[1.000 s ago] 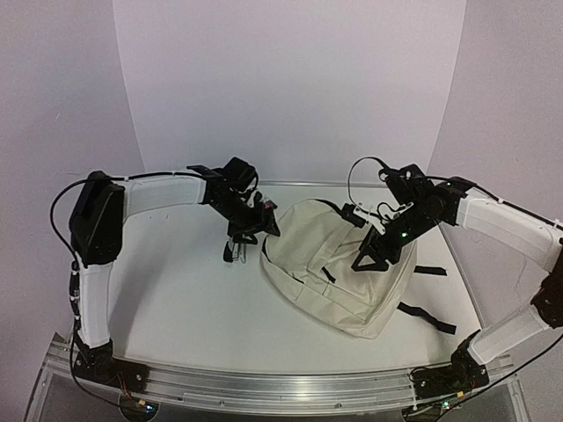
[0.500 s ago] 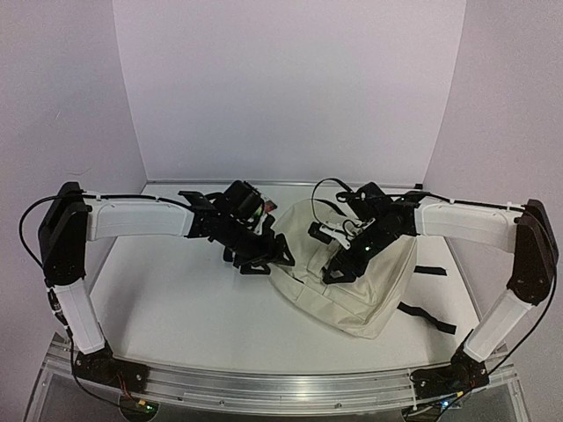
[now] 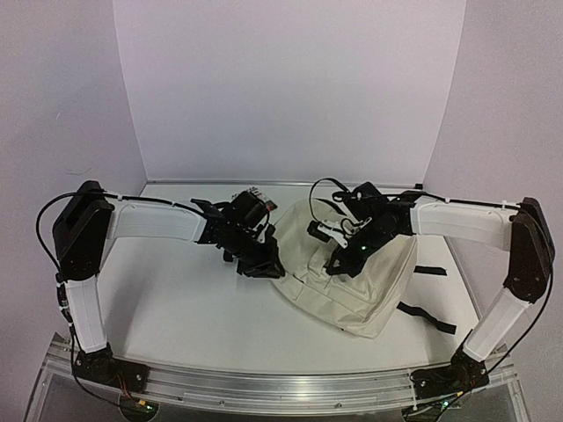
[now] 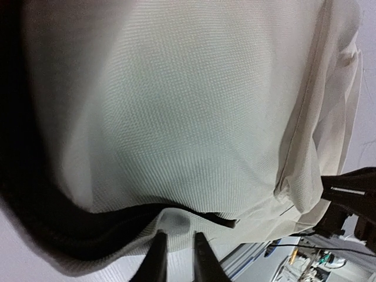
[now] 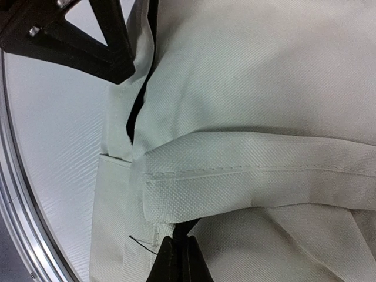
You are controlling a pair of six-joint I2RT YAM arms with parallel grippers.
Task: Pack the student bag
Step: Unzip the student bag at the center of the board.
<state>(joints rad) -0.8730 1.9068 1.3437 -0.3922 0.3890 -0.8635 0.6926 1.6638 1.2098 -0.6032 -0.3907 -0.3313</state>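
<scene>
A white table [image 3: 176, 290] with a metal rail [image 3: 290, 382] along its near edge carries a few small things, partly hidden by the left gripper, and a cream backpack [image 3: 352, 294], lying flat right of centre, its black straps [image 3: 428, 319] trailing onto the tabletop at the right.

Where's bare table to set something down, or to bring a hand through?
Widest free patch: bare table near-left, bordered by the left arm, the bag and the rail. A narrower strip lies between bag and rail. Crowded: the left gripper at the bag's left edge, the right gripper on its middle, straps trailing off its right side.
</scene>
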